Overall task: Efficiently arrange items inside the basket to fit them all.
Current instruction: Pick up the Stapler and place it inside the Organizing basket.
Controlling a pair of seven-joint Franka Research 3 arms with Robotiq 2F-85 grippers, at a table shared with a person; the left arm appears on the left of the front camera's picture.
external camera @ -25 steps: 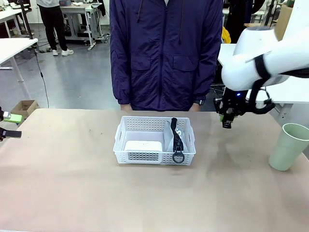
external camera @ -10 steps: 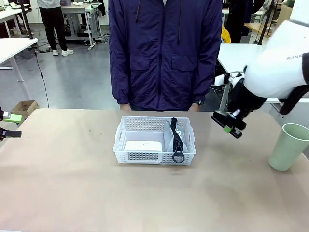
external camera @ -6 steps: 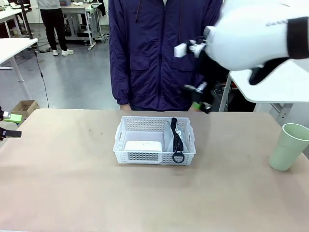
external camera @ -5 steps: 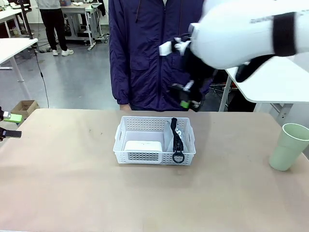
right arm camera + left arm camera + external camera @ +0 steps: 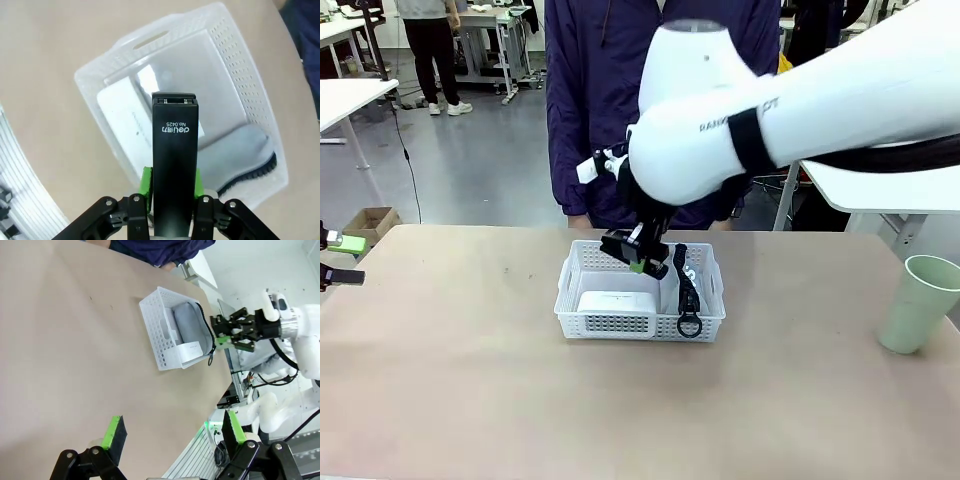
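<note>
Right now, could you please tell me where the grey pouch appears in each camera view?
Front view: grey pouch at the white basket's right end, picture centre.
Left wrist view: pouch upper middle, in the basket, above the white block.
Right wrist view: pouch lower right, right of the held black stapler.
Shared landmark: the white block lying beside it in the basket.

White basket mid-desk: white block flat at 9 o'clock, grey pouch on edge at 3 o'clock. Black stapler aloft above. Green cup upright, 3 o'clock.
</note>
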